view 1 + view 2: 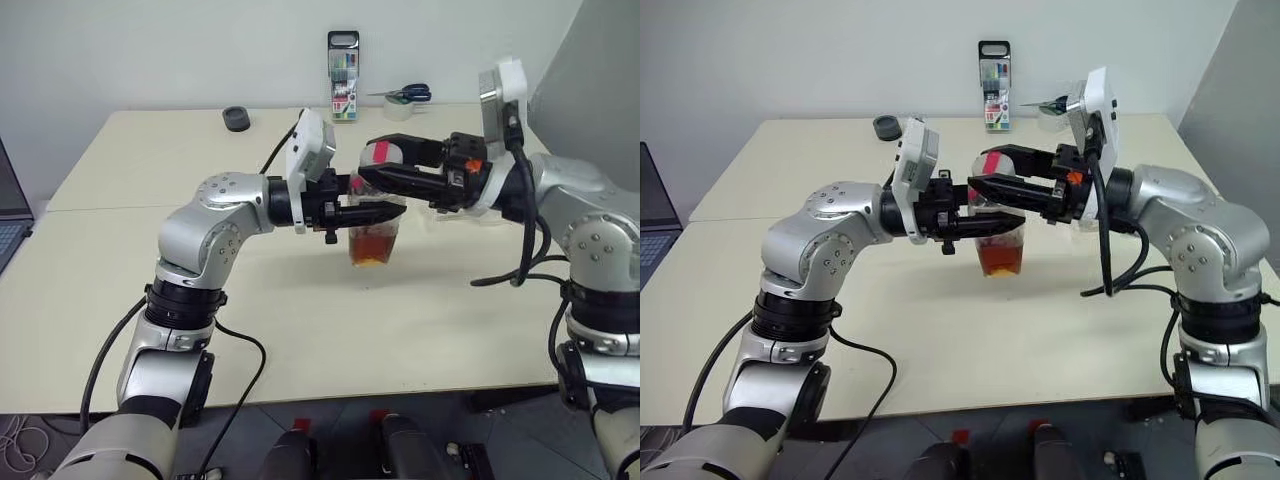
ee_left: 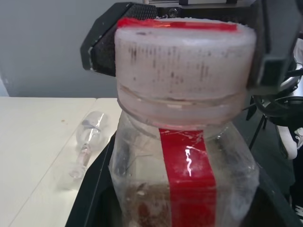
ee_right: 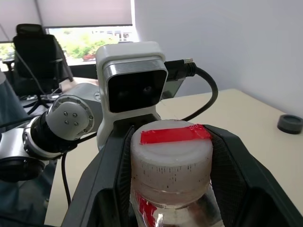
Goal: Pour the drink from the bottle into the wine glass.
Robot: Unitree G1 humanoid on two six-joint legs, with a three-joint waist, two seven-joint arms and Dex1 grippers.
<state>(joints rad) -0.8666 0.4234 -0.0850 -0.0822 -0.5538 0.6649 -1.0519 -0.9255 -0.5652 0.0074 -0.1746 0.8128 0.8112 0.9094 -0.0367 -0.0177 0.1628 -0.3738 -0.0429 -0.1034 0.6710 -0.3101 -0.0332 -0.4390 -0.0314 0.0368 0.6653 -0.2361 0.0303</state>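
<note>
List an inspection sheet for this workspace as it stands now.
Surface: pale table, a seam running across it.
Job's things: bottle held upright above the table, cap still on, drink in its lower part; wine glass on the table, apparently lying on its side.
Clutter: marker case, scissors and a black round object along the far edge.
Grippers: left gripper shut on the bottle's body; right gripper closed on the cap.
Cables: black cable looping from the right wrist; another under the left arm.
Surroundings: laptop at the left; office chair by a window.
</note>
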